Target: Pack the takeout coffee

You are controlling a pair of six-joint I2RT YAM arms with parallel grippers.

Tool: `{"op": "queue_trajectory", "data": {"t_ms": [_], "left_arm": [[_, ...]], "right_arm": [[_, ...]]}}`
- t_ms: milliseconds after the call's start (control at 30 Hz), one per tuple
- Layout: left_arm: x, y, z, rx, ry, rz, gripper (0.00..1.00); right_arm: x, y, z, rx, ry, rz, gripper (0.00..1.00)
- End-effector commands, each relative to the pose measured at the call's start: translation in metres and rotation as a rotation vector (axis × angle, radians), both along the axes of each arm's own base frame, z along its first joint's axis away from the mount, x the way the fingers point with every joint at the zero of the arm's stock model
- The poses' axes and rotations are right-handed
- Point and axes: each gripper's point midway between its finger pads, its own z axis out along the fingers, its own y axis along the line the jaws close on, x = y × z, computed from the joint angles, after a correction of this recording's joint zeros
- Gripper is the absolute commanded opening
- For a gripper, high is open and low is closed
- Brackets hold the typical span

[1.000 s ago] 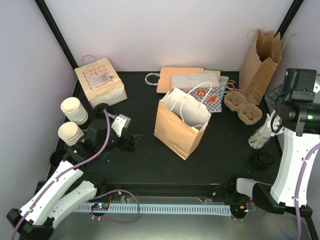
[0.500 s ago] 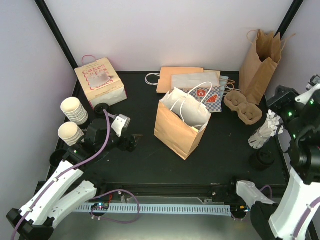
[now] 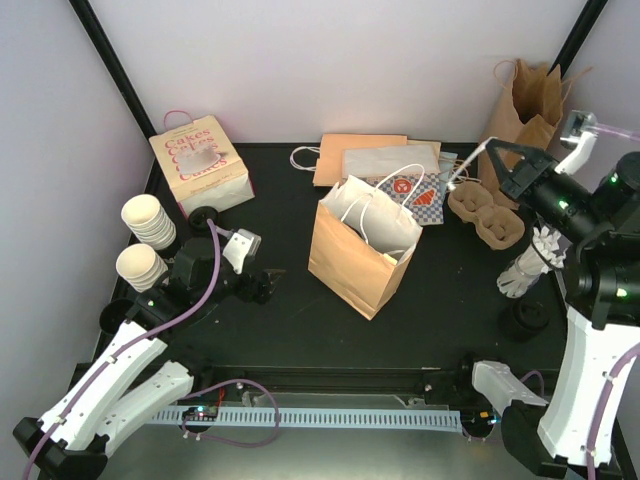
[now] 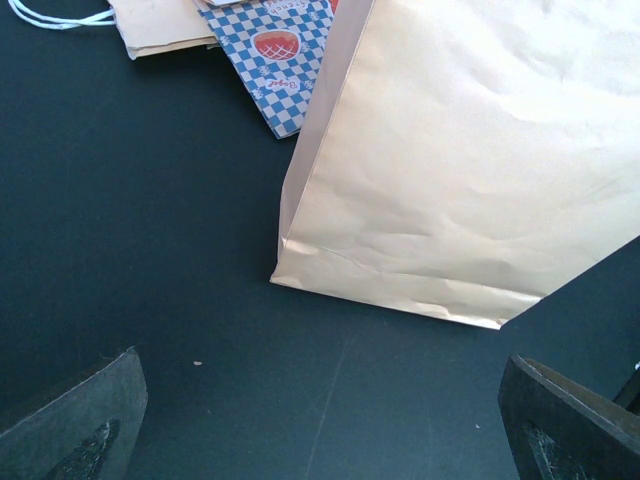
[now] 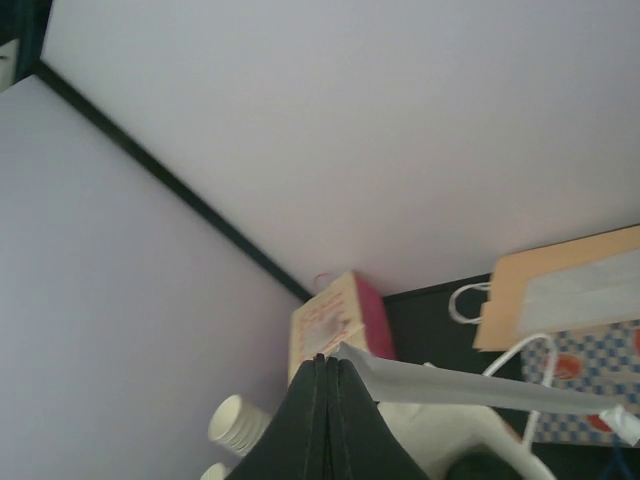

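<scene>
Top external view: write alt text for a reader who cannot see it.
An open brown paper bag stands in the middle of the black table. The left gripper sits low and open to its left; the raised right gripper, at right, is shut on a thin white strip. Stacked cream cups and a cake box sit at the left edge.

I work in a robotics test cell dressed up as a café takeout counter. Plain pale walls [image 3: 350, 60] and black frame struts [image 3: 110, 60] box in a black table [image 3: 300, 320]. My left arm [image 3: 110, 365] and right arm [image 3: 585, 370] are bolted at its near edge, beside a slotted cable rail [image 3: 330, 415]. The props are shop stock: a "Cakes" box [image 3: 200, 160] far left, stacked paper cups [image 3: 148, 220] on the left, a brown paper bag [image 3: 365, 250] in the middle, and a pulp cup carrier [image 3: 487, 215] far right.
</scene>
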Motion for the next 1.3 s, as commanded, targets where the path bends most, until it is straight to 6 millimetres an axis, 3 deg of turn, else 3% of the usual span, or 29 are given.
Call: {"op": "queue_trajectory", "data": {"t_ms": [0, 167, 333, 500, 767, 1033, 1267], "left_arm": [[0.002, -0.001, 0.003, -0.007, -0.02, -0.009, 0.99], [0.003, -0.001, 0.002, -0.004, -0.017, -0.007, 0.99], [0.004, -0.001, 0.001, 0.0, -0.011, -0.002, 0.99], [0.004, 0.0, 0.001, 0.003, -0.011, 0.004, 0.99], [0.004, 0.0, 0.0, 0.003, -0.009, 0.004, 0.99], [0.004, 0.0, 0.0, 0.003, -0.009, 0.003, 0.99], [0.005, -0.001, 0.0, 0.003, -0.008, 0.002, 0.99]], "right_arm": [[-0.002, 0.033, 0.022, 0.095, -0.061, 0.243, 0.01], [-0.001, 0.06, 0.036, 0.12, -0.085, 0.376, 0.01], [0.011, 0.09, 0.025, 0.081, -0.03, 0.44, 0.01], [0.023, 0.105, 0.003, 0.067, 0.022, 0.457, 0.01], [0.043, 0.12, -0.052, 0.076, 0.129, 0.483, 0.01], [0.053, 0.112, -0.104, 0.012, 0.219, 0.401, 0.01], [0.065, 0.118, -0.119, 0.013, 0.241, 0.408, 0.01]]}}
